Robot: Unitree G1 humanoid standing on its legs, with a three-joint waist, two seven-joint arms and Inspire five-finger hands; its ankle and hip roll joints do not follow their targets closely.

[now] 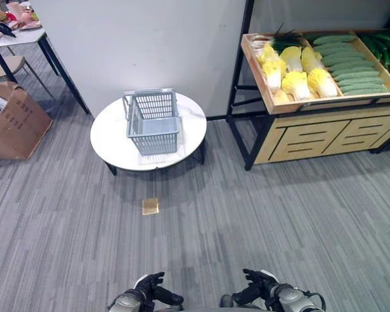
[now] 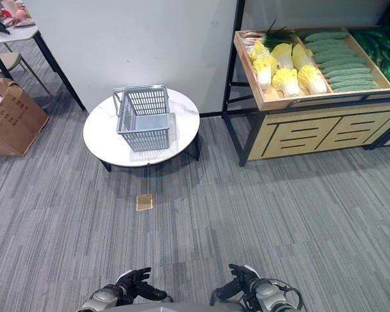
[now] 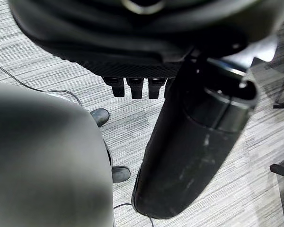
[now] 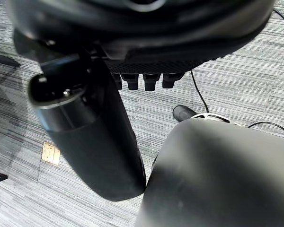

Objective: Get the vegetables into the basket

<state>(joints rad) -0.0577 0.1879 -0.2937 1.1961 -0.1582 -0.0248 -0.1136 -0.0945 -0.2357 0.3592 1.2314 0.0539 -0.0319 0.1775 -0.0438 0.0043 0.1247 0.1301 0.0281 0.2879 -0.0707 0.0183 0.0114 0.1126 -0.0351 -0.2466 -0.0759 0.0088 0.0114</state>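
grey carpet lay around a round table (image 1: 110,140) with the basket (image 1: 153,122) on it. vegetables (image 1: 298,70) sat well apart on a shelf (image 1: 325,133). left hand (image 1: 153,289) and right hand (image 1: 259,285) were low, fingers spread, holding nothing. a far reach could drop one.

arms: silver-grey | left hand (image 1: 149,287): dark | right hand (image 1: 260,284): dark

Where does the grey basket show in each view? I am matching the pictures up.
Left eye view: basket on the round white table, upper middle.
Right eye view: basket on the same table, slightly further left.
Left wrist view: not in it.
Right wrist view: not in it.
Shared landmark: small tan tile on the carpet.
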